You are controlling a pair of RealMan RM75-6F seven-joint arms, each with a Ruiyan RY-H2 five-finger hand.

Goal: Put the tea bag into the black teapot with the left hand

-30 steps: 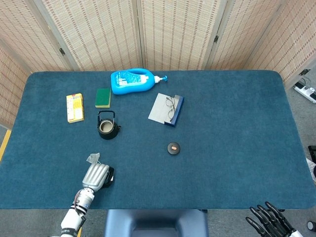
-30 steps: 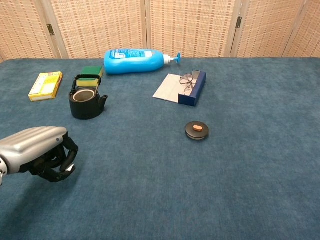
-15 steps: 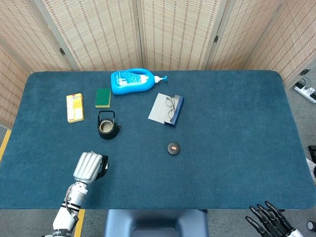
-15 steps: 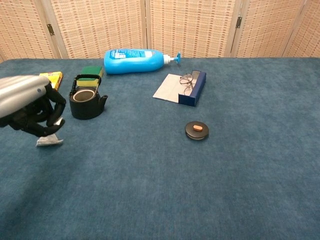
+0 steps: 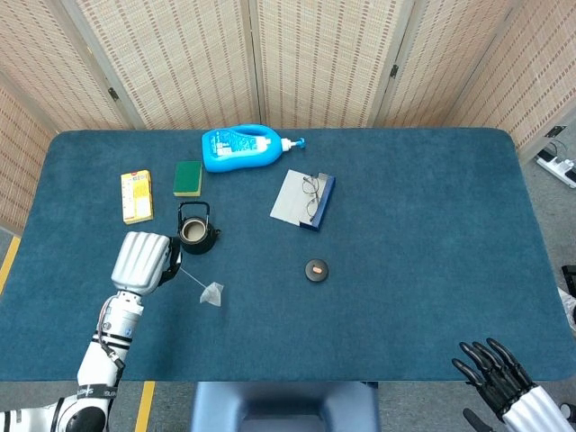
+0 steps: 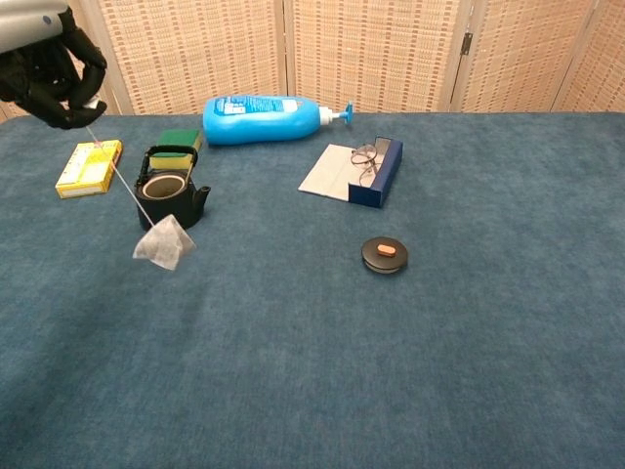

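My left hand (image 5: 144, 260) (image 6: 47, 68) is raised above the table's left side and pinches the string of the tea bag (image 5: 211, 294) (image 6: 164, 242). The pale bag dangles on its string, swung out to the right below the hand. In the chest view it hangs just in front of the black teapot (image 6: 170, 199) (image 5: 194, 229), whose top stands open and whose handle is up. The teapot stands close to the right of my left hand in the head view. My right hand (image 5: 500, 385) shows only at the bottom right corner of the head view, off the table, fingers spread and holding nothing.
Behind the teapot lie a green sponge (image 5: 188, 177), a yellow box (image 5: 136, 195) and a blue bottle (image 5: 244, 148) on its side. A glasses case (image 5: 304, 200) with spectacles lies at the centre, and a small black disc (image 5: 316, 270) in front of it.
My left hand has risen and moved toward the far side, lifting the tea bag off the table; the bag now dangles on its string near the teapot.
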